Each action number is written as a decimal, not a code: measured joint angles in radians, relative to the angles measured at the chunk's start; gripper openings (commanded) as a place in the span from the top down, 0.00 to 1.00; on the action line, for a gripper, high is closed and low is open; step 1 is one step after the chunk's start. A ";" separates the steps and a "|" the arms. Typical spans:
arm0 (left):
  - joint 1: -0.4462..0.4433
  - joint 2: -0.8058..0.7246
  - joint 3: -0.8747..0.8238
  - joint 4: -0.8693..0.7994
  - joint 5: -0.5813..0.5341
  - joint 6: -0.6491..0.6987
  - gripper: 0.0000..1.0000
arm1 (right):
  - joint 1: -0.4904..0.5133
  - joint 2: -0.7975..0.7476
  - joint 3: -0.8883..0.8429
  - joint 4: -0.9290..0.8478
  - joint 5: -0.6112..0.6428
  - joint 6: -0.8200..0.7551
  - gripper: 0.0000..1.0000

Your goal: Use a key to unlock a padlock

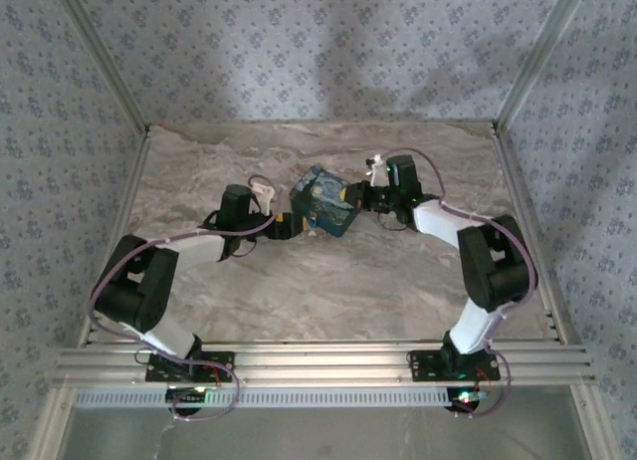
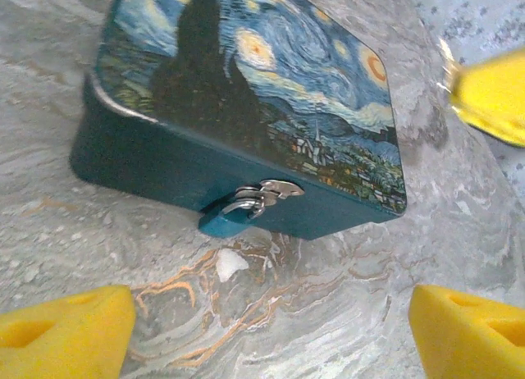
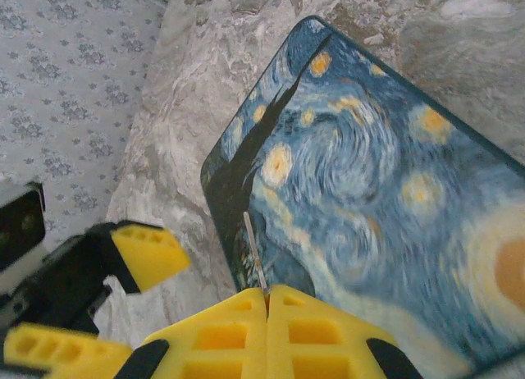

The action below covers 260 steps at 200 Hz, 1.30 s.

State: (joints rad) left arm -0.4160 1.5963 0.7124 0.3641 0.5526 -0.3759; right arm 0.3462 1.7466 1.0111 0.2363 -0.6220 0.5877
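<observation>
A blue box [image 1: 326,203] with a swirly night-sky lid [image 2: 246,75] lies mid-table. On its near side wall hangs the small padlock [image 2: 246,205], its silver shackle through the latch and a teal body below. My left gripper [image 2: 267,338] faces that side, low over the table. It is open, its yellow fingers [image 2: 66,330] wide apart with nothing between them. My right gripper [image 3: 267,293] hovers over the lid [image 3: 385,174], shut on the key [image 3: 255,252]. The thin blade sticks out edge-on from between the pads. From above, the left gripper [image 1: 289,224] and right gripper [image 1: 358,196] flank the box.
The marbled tabletop [image 1: 328,281] is walled by patterned panels at the back and sides [image 1: 318,52]. A small white crumb [image 2: 230,264] lies on the table just below the padlock. A yellow finger of the right gripper [image 2: 492,96] shows beyond the box's right corner.
</observation>
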 measured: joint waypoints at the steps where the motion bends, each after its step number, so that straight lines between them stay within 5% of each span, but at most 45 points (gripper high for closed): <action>1: -0.002 0.003 0.000 0.000 0.000 0.003 0.18 | 0.001 0.003 0.003 0.001 0.000 0.000 1.00; 87: -0.039 0.141 0.047 0.060 0.003 0.080 0.22 | 0.037 0.200 0.197 -0.016 -0.021 0.000 1.00; 260: -0.051 0.343 0.137 0.217 0.031 0.080 0.37 | 0.054 0.204 0.203 -0.081 0.005 -0.069 1.00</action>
State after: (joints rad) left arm -0.4667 1.9392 0.8490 0.5816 0.5838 -0.2958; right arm 0.4000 1.9507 1.2144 0.1551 -0.6167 0.5182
